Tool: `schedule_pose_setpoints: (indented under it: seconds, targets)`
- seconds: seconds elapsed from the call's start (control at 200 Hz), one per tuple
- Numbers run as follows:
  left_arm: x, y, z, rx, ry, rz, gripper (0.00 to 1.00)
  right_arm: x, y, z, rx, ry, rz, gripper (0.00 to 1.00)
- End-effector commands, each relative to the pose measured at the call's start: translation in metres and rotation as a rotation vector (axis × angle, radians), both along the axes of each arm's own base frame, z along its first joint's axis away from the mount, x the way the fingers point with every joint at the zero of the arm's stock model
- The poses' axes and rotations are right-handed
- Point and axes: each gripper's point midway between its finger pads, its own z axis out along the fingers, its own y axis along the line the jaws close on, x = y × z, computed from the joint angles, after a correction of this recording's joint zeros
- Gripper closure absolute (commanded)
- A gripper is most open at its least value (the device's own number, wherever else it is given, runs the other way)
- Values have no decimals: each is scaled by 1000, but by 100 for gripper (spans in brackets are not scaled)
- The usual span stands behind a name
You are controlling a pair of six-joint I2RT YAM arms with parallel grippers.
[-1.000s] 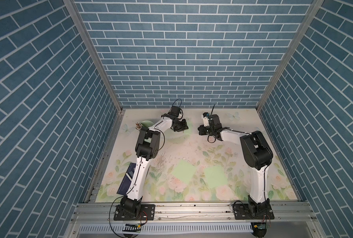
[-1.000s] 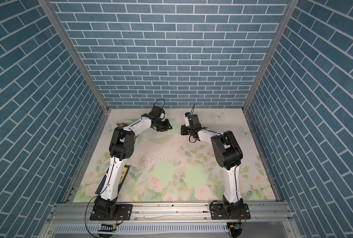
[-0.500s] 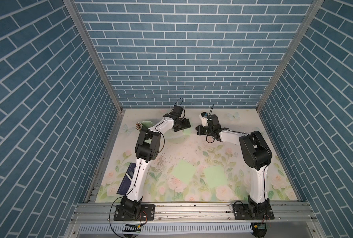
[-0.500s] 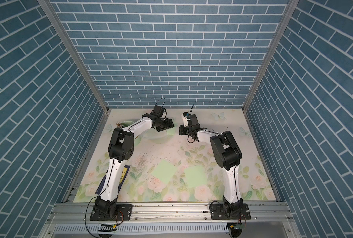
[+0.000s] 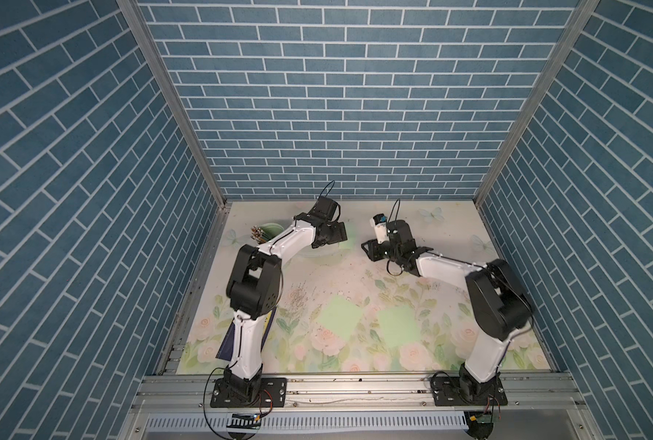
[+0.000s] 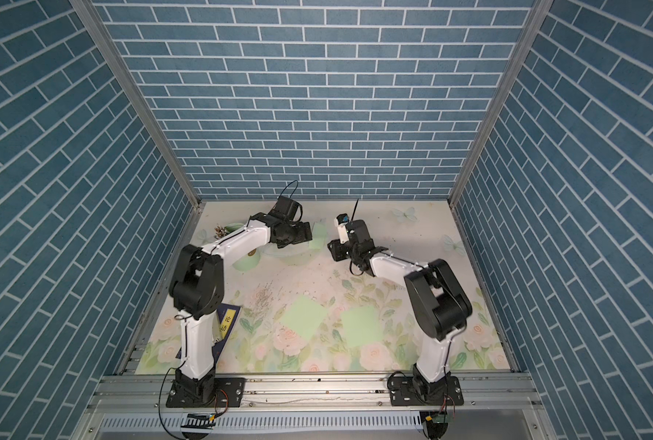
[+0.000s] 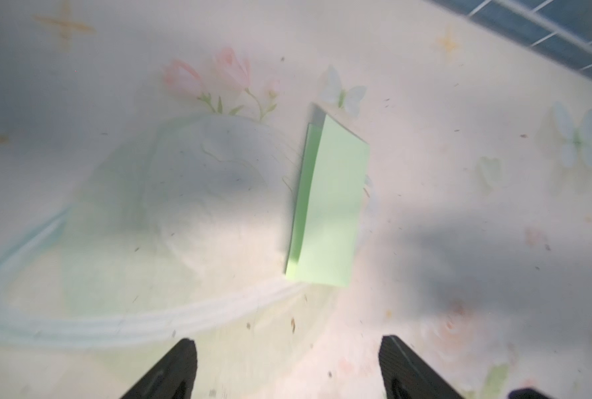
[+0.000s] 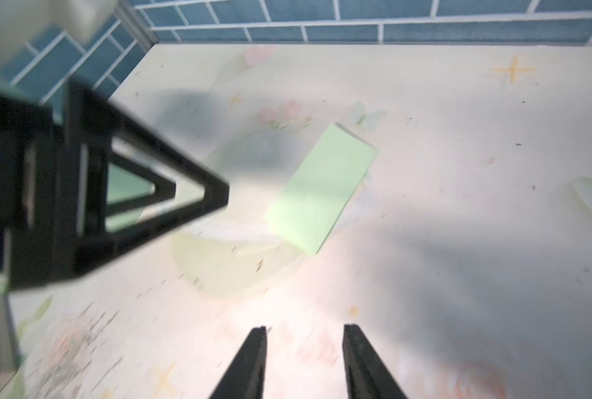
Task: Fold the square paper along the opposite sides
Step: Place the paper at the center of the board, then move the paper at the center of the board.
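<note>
Top views: folded green paper [image 6: 319, 236] lies flat at the far end of the floral mat [image 5: 446, 228], btwn both arms, nearer the left gripper [image 6: 305, 237].

Left wrist: jaws wide apart, empty; paper [image 7: 329, 207] ahead, long axis pointing away.

Right wrist: right gripper [image 8: 304, 362] parted, empty; paper [image 8: 322, 186] ahead, slanted. Blue brick walls close by.

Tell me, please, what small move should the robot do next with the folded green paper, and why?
Probably draw both arms back. The folded green paper lies free on the table, its top layer lifted a little at one long edge. The left gripper and the right gripper are both open, holding nothing. Pressing the crease could come afterwards.
</note>
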Motion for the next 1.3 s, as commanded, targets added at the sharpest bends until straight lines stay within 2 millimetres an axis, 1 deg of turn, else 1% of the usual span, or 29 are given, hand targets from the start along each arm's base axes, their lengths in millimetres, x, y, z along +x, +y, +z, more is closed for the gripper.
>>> schedule_pose_setpoints:
  seconds: [0.0,0.035,0.07,0.145,0.185,0.29,0.35,0.46,0.54,0.605,0.735,0.8,0.86,0.925,0.975,1.03,1.05,1.085,1.105,1.125,1.17,1.23,1.295]
  targets:
    - [-25,22,20,16,-75,73,8,-85,23,-17,-276,-219,200,32]
    - [-33,28,23,9,-87,86,7,-107,31,-23,-307,-254,245,27]
    - [-40,31,27,-1,-100,94,6,-126,39,-27,-331,-287,285,25]
    - [-50,38,30,-3,-100,108,6,-152,52,-39,-389,-345,349,21]
    - [-55,40,30,-8,-100,111,6,-158,56,-47,-433,-358,359,20]
    - [-66,46,33,-19,-111,124,4,-158,58,-70,-510,-322,346,18]
    - [-69,51,37,-13,-122,133,3,-155,53,-83,-547,-305,327,18]
    - [-73,59,44,13,-138,145,1,-142,39,-104,-598,-252,259,16]
    - [-73,61,43,23,-134,147,0,-124,24,-117,-616,-168,179,17]
    - [-74,60,38,31,-121,141,0,-105,4,-125,-620,-94,79,19]
    - [-76,58,30,30,-112,120,0,-73,-32,-131,-595,42,-102,21]
    - [-78,55,25,16,-99,106,0,-63,-37,-130,-550,98,-138,21]
    - [-82,52,19,0,-80,95,0,-55,-33,-124,-484,147,-149,21]
    - [-89,47,12,-27,-49,77,0,-45,-18,-102,-362,190,-140,21]
    - [-98,41,4,-52,-16,60,0,-36,-9,-78,-241,212,-137,21]
    - [-111,31,-5,-83,30,33,0,-28,-10,-58,-122,244,-141,21]
    - [-116,28,-9,-94,53,24,0,-26,-12,-52,-88,258,-148,20]
    - [-126,19,-16,-119,90,-5,0,-26,-16,-48,-49,281,-147,20]
    - [-132,15,-20,-129,106,-18,0,-24,-20,-48,-41,285,-157,20]
    - [-137,11,-24,-137,123,-28,0,-28,-21,-49,-25,304,-142,20]
    - [-148,2,-36,-174,165,-53,0,-30,-30,-55,-22,325,-147,20]
    - [-156,-8,-48,-214,204,-68,0,-34,-45,-69,-33,351,-168,21]
    - [-159,-20,-55,-233,225,-89,0,-37,-57,-83,-38,374,-182,21]
